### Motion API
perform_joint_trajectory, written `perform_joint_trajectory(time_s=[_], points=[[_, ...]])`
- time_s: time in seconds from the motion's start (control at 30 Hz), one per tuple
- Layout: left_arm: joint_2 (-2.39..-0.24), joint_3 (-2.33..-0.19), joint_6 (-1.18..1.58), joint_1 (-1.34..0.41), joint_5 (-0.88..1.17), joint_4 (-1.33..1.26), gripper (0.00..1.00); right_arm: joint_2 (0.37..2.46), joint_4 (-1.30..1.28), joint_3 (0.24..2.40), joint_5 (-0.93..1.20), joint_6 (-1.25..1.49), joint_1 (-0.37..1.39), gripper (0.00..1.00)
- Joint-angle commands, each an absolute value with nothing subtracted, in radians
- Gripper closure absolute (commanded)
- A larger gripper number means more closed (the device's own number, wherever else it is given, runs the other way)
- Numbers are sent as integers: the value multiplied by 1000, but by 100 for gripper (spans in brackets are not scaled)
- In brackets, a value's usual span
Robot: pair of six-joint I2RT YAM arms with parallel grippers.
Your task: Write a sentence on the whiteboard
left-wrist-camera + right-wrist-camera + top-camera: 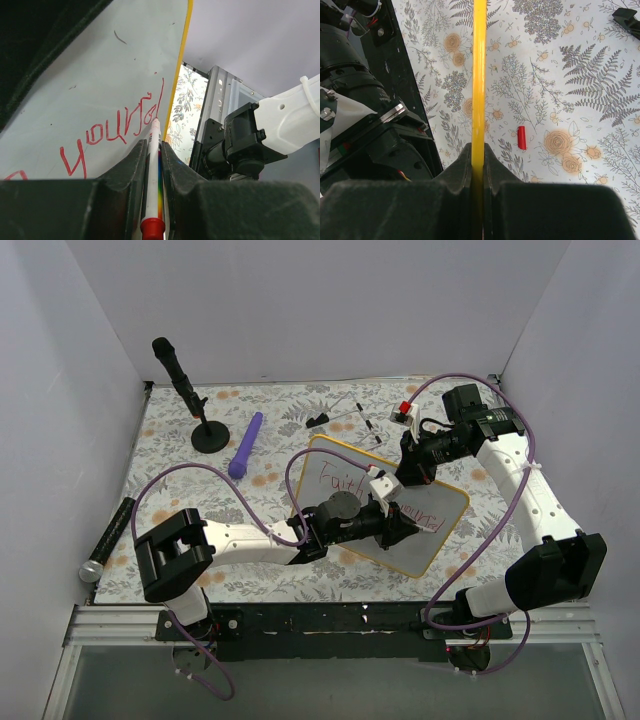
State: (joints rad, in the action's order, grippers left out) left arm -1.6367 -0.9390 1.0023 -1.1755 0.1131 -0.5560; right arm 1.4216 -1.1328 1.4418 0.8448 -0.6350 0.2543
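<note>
Left jaws: pinching red marker [153,165], tip touching the sentence [117,127].
Right jaws: clamping shut on the whiteboard [479,75], at its yellow rim.

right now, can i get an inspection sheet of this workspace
surface: table under a floral cover
job's things: whiteboard tilted up; red sentence reads as far as "yoursel"; marker tip at the board
clutter: purple pen, black stand, red cap, small black parts
grippers: left gripper shut on the marker; right gripper shut on the whiteboard's yellow rim
cables: purple cable looping from each arm
surroundings: plain white walls
</note>
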Motion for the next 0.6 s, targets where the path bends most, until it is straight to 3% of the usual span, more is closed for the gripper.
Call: perform_joint_trajectory(time_s=[0.0, 0.57], points=[[-1620, -959, 988, -1169, 94, -540, 100, 1390, -1108, 1462, 948, -640, 250, 99], [-1620, -999, 997, -1169, 144, -572, 100, 1384, -1106, 1454, 946, -640, 250, 99]])
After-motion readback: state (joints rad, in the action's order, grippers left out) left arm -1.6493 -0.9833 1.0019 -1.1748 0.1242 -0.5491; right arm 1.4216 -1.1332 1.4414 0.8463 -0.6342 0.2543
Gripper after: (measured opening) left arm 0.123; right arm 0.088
